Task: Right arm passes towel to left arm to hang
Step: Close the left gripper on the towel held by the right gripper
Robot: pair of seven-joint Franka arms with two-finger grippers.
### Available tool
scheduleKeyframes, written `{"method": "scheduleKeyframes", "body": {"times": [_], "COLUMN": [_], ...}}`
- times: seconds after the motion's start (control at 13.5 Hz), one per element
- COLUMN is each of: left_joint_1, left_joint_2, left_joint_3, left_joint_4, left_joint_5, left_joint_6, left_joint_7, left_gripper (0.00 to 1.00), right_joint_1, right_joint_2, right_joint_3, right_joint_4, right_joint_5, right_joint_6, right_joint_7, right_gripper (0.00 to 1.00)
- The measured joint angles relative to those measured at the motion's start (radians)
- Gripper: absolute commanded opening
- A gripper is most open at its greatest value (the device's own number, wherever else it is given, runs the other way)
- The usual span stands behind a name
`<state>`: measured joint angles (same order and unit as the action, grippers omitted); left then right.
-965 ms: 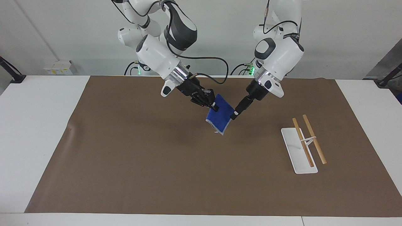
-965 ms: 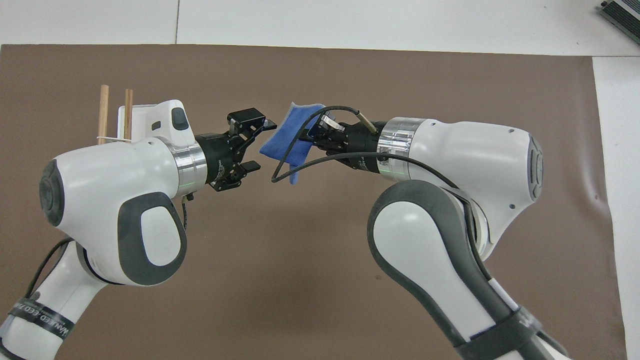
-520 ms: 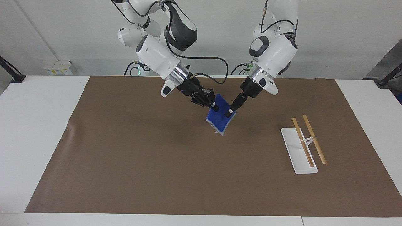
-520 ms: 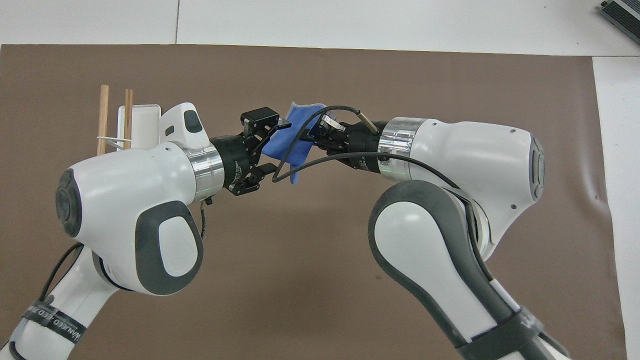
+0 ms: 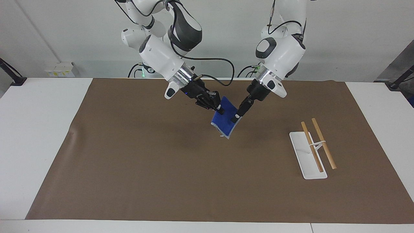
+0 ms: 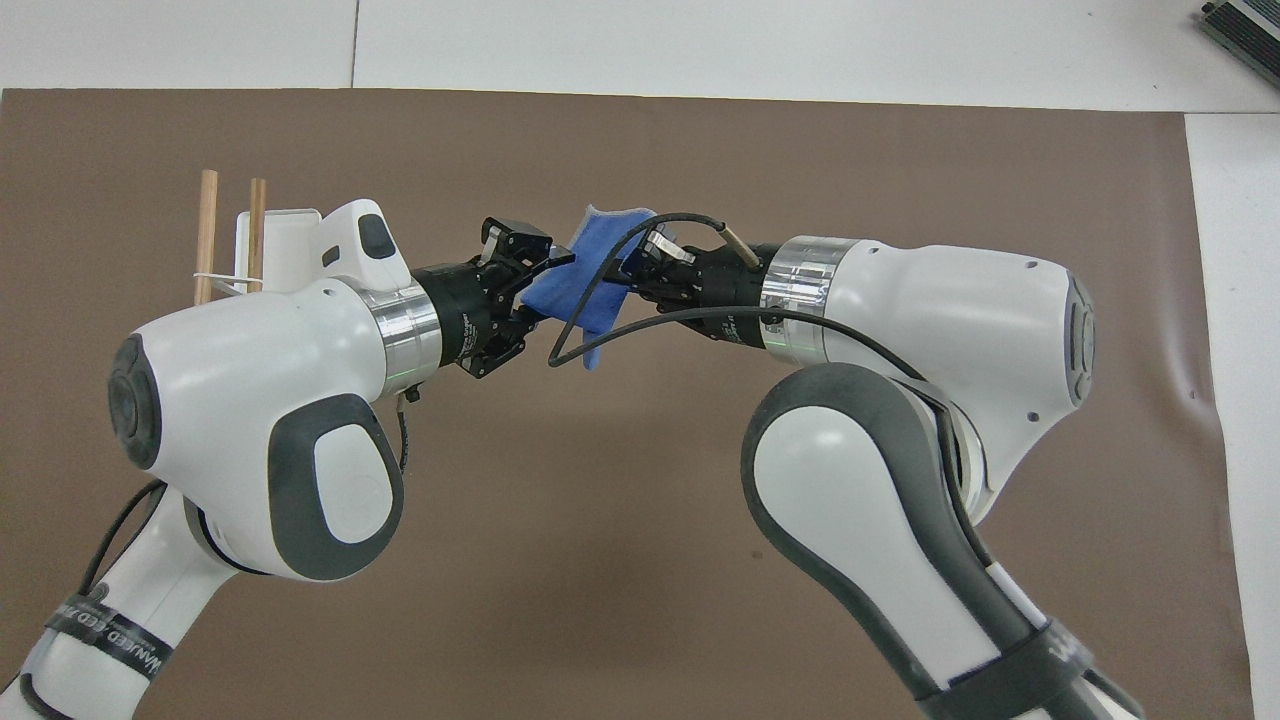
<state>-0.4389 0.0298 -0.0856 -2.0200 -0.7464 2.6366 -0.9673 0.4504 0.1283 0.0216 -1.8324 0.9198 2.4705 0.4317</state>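
**Operator:** Status of the towel?

**Technician:** Raised clear of the brown mat, over its middle. Hanging from the right claw, clamped shut on the upper corner at 11 o'clock in the facing view.

**Operator:** And the left claw?

**Technician:** Set against the towel's edge at 2 o'clock in the same view. Not yet closed on the cloth: still closing.

**Operator:** Hazards from here?

**Technician:** First, early release: probable drop to the mat on opening the right claw before a firm pinch by the left claw. Second, a shallow bite on the stitched edging alone: likely slip during the carry. Third, opposing pull with both claws clamped: strain on the cloth, or a jerk out of one grip. Fourth, the black cable looped across the towel in the overhead view: possible snag when parting the arms.

**Operator:** And at the towel rack?

**Technician:** Standing on the mat at 4 o'clock from the towel in the facing view, toward the left arm's end of the counter. Risk of bunching, or of missing the wooden bars, with limp cloth held by one edge. Approach high; drape slowly.
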Motion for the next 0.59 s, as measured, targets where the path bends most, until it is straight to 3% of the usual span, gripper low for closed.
{"method": "scheduleKeyframes", "body": {"times": [0.15,0.37,0.59], "left_joint_1": [0.0,0.0,0.0], "left_joint_2": [0.0,0.001,0.001], "left_joint_3": [0.0,0.0,0.0], "left_joint_4": [0.0,0.0,0.0], "left_joint_5": [0.0,0.0,0.0], "left_joint_6": [0.0,0.0,0.0], "left_joint_7": [0.0,0.003,0.005], "left_gripper": [0.18,0.0,0.0], "right_joint_1": [-0.001,-0.001,-0.001], "right_joint_2": [-0.001,-0.002,-0.004], "right_joint_3": [-0.001,-0.002,-0.002], "right_joint_4": [-0.003,-0.004,-0.007], "right_joint_5": [0.0,0.0,0.0], "right_joint_6": [0.0,0.0,0.0], "right_joint_7": [0.0,0.0,0.0], "right_gripper": [0.0,0.0,0.0]}}
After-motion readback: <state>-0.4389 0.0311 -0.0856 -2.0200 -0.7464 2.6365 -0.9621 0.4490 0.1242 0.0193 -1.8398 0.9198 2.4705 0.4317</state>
